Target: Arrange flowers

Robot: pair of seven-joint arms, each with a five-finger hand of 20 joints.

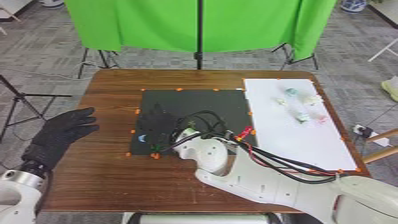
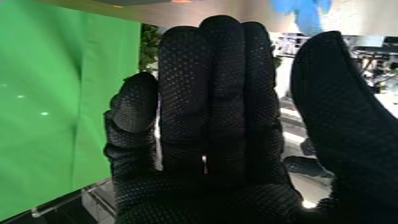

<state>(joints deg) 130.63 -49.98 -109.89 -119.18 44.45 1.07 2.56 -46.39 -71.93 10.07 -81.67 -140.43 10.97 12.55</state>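
While twelve o'clock lies toward the green cloth [image 1: 142, 25], one blue bloom [image 1: 141, 138] sits at eight o'clock on the black mat [image 1: 226, 102], with some greenery [image 1: 158, 148] just beside it. Whether any vase holds them, I can't make out. Over that same mat, toward ten o'clock, is the right hand [image 1: 158, 120], its fingers straight and close together, thumb well apart, gripping nothing that I can see. Out at two o'clock, on the white board [image 1: 293, 147], lie the loose flowers: a light-blue one [image 1: 291, 91], a white one [image 1: 313, 100], a pink one [image 1: 322, 119] and others. So I'd call it early going: at most a start on the mat, and the board's lot all left to arrange. At nine o'clock the left hand [image 1: 67, 127] waits above the brown table [image 1: 107, 185], fingers loosely extended, empty.
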